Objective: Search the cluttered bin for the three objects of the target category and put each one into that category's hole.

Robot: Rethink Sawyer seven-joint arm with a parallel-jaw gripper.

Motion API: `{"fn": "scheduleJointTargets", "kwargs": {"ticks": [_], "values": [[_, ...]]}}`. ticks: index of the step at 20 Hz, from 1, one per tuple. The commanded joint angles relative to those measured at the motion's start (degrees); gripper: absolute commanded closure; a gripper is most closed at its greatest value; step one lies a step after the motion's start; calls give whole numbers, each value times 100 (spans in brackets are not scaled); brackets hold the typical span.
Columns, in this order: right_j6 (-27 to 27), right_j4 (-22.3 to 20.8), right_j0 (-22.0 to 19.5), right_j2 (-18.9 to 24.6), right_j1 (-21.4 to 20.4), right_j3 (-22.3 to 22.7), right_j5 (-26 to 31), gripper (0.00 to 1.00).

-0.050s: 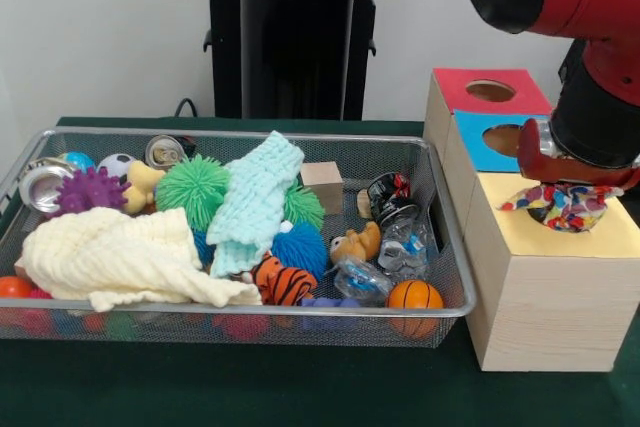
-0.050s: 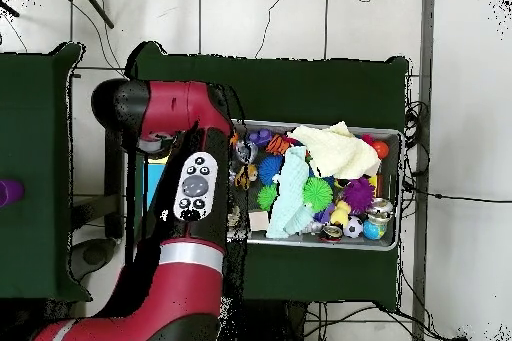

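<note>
My gripper point(image 1: 566, 193) hangs at the right, over the top of the yellow box point(image 1: 610, 237), mostly hidden under the arm's black and red wrist. A bunched cloth with a colourful pattern point(image 1: 562, 209) sits directly beneath it, over the spot where the yellow box's hole lies, and looks pinched at its top. The wire bin point(image 1: 250, 135) holds other cloths: a cream one point(image 1: 120, 257) at the front left and a mint one point(image 1: 255, 202) in the middle. In the overhead view the arm point(image 2: 190, 197) covers the gripper and the boxes.
Behind the yellow box stand a blue box point(image 1: 480, 152) and a red box point(image 1: 455, 87), each with a hole on top. The bin also holds a green spiky ball point(image 1: 190, 187), a purple one point(image 1: 90, 190), an orange ball point(image 1: 414, 295), a tiger toy point(image 1: 285, 282) and cans.
</note>
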Motion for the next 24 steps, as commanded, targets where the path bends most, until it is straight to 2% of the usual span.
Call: {"fn": "scheduleJointTargets", "kwargs": {"ticks": [1,6,13,18,24], "values": [[674,-52,-172,259,-489,-132,1187,0],[587,-93,-166,314,-426,-126,1064,0],[787,-96,-171,354,-101,-739,1313,0],[767,-75,-154,377,-246,-559,1046,0],[765,-78,-156,376,-283,-504,1087,0]]}}
